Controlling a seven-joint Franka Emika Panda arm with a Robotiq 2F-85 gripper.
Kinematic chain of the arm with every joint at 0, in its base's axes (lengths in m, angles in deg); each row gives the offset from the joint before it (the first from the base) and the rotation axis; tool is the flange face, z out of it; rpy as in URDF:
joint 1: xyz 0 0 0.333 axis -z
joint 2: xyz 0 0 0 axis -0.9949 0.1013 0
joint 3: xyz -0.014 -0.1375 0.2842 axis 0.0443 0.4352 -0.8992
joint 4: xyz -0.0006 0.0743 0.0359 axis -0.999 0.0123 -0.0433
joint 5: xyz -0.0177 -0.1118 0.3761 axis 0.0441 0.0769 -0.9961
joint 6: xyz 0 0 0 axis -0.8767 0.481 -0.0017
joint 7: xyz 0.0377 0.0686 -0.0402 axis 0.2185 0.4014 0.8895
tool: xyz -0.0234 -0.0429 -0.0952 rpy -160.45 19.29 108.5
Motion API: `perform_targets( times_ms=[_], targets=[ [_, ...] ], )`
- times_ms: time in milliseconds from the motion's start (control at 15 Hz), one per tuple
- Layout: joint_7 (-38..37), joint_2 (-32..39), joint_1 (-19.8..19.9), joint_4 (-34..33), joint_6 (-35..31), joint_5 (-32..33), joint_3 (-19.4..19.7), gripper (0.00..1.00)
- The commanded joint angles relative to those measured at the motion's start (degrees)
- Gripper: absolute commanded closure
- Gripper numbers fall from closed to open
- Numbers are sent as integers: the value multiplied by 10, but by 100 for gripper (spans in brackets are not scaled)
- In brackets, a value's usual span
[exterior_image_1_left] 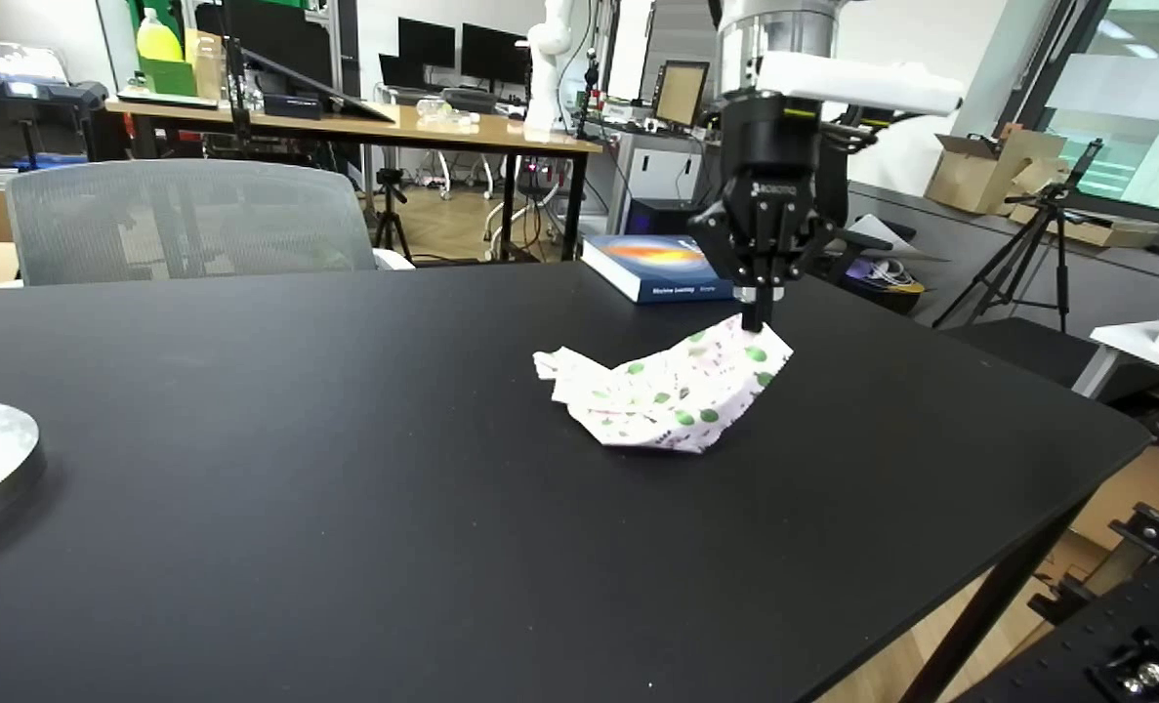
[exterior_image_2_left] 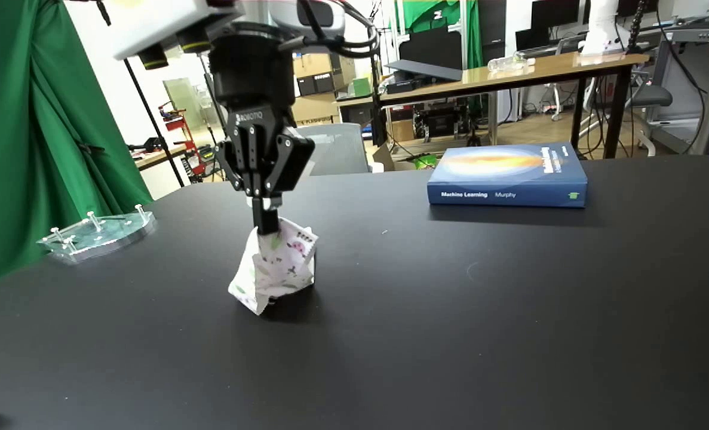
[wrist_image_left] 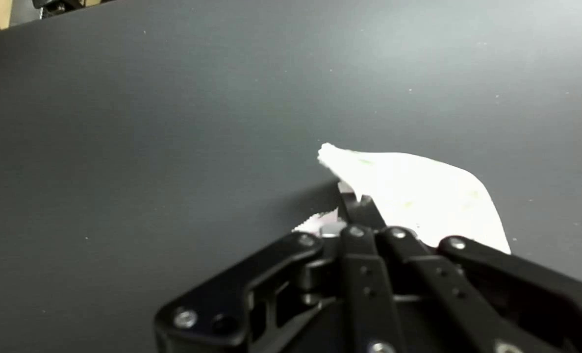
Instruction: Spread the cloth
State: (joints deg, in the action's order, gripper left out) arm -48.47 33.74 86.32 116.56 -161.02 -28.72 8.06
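Holding: one patterned cloth (exterior_image_1_left: 672,395), bunched, beside but apart from the blue book (exterior_image_2_left: 506,176); edge pinched in my tool (exterior_image_2_left: 265,222). Step, I judge: unfolding. Next: draw outward, lower flat, release.

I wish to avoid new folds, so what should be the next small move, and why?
Perhaps draw the black two-fingered pincer gently away from the crumpled free end of the white leaf-patterned cloth: the pincer is shut on the opposite, raised end, and the middle sags between them.
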Motion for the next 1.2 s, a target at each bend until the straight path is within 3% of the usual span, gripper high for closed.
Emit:
perform_targets(
  times_ms=[0, 333, 667, 733, 867, 1133],
  targets=[
    [3, -27, 32, 50, -57, -19, 30, 100],
    [11, 4, 78, 44, -118, -15, 77, 100],
    [29, 50, 99, 10, -142, -45, 83, 100],
    [40, 58, 102, 5, -138, -62, 79, 74],
    [68, 67, 105, -4, -133, -94, 69, 67],
    [86, 59, 92, -1, -138, -93, 56, 38]
  ],
)
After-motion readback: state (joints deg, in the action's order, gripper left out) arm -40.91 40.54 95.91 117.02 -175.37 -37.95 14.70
